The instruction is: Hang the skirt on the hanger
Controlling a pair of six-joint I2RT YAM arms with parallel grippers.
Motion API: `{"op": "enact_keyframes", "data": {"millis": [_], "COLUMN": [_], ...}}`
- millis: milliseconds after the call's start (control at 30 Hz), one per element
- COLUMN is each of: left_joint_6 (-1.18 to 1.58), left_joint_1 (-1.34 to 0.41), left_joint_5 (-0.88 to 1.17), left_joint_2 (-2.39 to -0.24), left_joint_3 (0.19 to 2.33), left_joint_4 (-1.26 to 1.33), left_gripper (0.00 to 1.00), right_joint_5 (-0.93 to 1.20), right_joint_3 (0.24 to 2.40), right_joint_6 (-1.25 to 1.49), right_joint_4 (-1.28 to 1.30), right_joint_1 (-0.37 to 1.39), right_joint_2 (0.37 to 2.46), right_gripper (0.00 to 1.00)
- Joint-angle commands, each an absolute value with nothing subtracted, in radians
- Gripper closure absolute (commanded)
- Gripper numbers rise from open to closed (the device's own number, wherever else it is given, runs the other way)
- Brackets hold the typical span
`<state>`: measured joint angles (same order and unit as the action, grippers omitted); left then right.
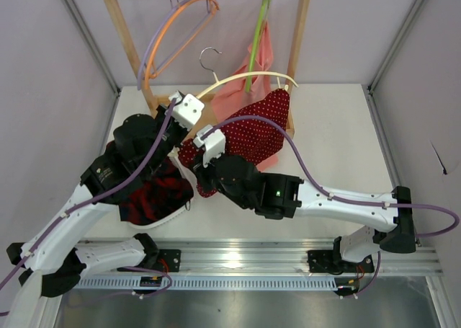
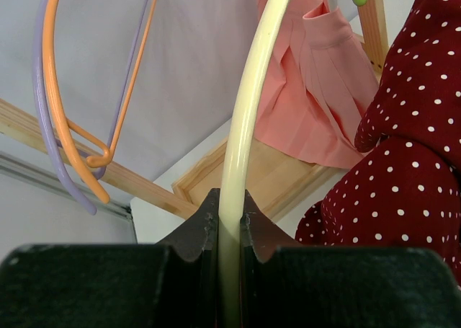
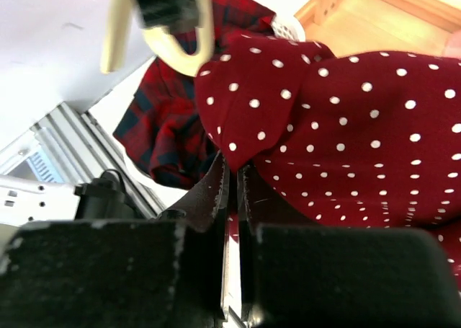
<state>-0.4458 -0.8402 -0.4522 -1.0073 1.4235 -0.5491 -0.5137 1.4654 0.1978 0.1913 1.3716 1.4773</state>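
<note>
The hanger point(image 2: 246, 112) runs off the top, above the left fingers point(image 2: 191, 231). The skirt point(image 3: 346, 126) edge hides between the right fingers point(image 3: 209, 198).

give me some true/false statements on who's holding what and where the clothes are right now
1. The left gripper is shut on the cream hanger. True.
2. The right gripper is open and empty. False: it pinches the polka-dot skirt.
3. The pink cloth hangs from the lime-green hanger. True.
4. The plaid garment hangs clear of the table. False: it lies on the table.
</note>
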Motion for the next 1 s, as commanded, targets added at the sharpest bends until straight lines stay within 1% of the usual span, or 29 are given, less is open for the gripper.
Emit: {"op": "enact_keyframes", "data": {"millis": [0,67,367,433,467,500,533,567,667,733,800,967], "left_joint_6": [-0.428,-0.428,-0.431,-0.434,-0.436,-0.44,-0.445,-0.448,-0.451,-0.449,-0.442,-0.434], "left_joint_1": [-0.834,-0.834,-0.833,-0.834,-0.834,-0.833,-0.834,-0.833,-0.833,-0.833,-0.833,-0.833], "left_joint_5": [-0.491,-0.491,-0.48,-0.469,-0.466,-0.462,-0.459,-0.459,-0.454,-0.443,-0.434,-0.407], "left_joint_2": [-1.002,-1.005,-0.989,-0.974,-0.965,-0.957,-0.954,-0.95,-0.937,-0.927,-0.92,-0.907], "left_joint_3": [1.468,1.466,1.45,1.443,1.439,1.437,1.434,1.434,1.427,1.424,1.422,1.425], "left_joint_4": [-0.422,-0.417,-0.388,-0.382,-0.379,-0.38,-0.38,-0.385,-0.391,-0.393,-0.397,-0.408], "left_gripper": [1.0,1.0,1.0,1.0,1.0,1.0,1.0,1.0,1.0,1.0,1.0,1.0], "right_joint_5": [-0.499,-0.445,-0.411,-0.422,-0.419,-0.405,-0.379,-0.359,-0.307,-0.304,-0.282,-0.314], "right_joint_3": [1.486,1.479,1.497,1.529,1.537,1.543,1.546,1.545,1.555,1.566,1.582,1.571], "right_joint_6": [0.17,0.169,0.17,0.181,0.193,0.221,0.236,0.248,0.287,0.308,0.318,0.322], "right_joint_4": [0.08,0.068,0.089,0.158,0.181,0.219,0.235,0.245,0.302,0.362,0.417,0.515], "right_joint_1": [1.394,1.396,1.419,1.41,1.405,1.398,1.379,1.368,1.316,1.286,1.214,1.048], "right_joint_2": [1.454,1.451,1.463,1.477,1.482,1.48,1.471,1.444,1.366,1.323,1.264,1.184], "right_gripper": [1.0,1.0,1.0,0.92,0.74,0.61,0.54,0.43,0.35,0.34,0.34,0.36]}}
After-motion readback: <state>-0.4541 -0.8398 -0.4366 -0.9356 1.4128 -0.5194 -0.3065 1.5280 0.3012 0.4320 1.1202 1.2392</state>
